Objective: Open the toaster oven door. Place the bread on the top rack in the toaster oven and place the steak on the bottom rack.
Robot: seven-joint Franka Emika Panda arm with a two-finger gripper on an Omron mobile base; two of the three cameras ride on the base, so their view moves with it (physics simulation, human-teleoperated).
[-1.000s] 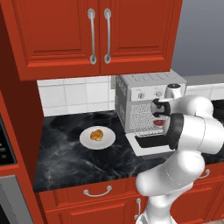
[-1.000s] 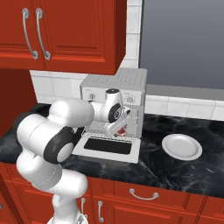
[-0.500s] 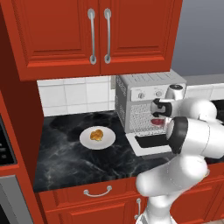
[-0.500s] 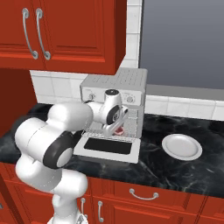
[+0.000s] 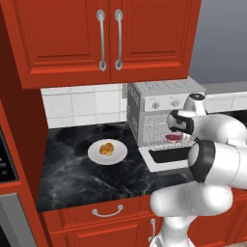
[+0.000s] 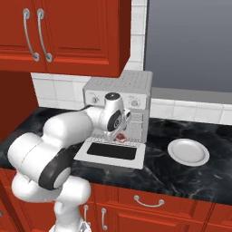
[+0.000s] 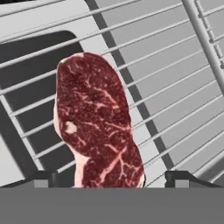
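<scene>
Steak (image 7: 98, 124) is lying flat on a wire rack (image 7: 175, 87) right under the pincer (image 7: 109, 180), dark red with pale marbling and a fatty edge. In the hand view the two fingertips (image 7: 41, 180) sit spread wide, one on each side of the near end of the meat, and neither looks like it's touching it, so the pincer is open and not pinching anything. Which shelf this is, upper or lower, I honestly can't tell from these shots.

From the right base view the pincer (image 6: 118, 135) is poking into the mouth of the toaster oven (image 6: 118, 97), and you can spot a bit of red steak (image 6: 121, 138) just below it, low in the cavity. The oven door (image 6: 111, 153) is folded all the way down, lying flat on the table (image 6: 181, 174) in front of and below the pincer. Left base view gives the same thing from the other side: steak (image 5: 172, 137) just inside the opening, door (image 5: 166, 157) dropped open beneath the wrist.

Bread (image 5: 106, 149) is well off to the pincer's left, a small golden roll sitting on a round white plate (image 5: 107, 152) on the black marble. Another white plate (image 6: 188, 152) sits out to the pincer's right, past the oven, nothing on it.
</scene>
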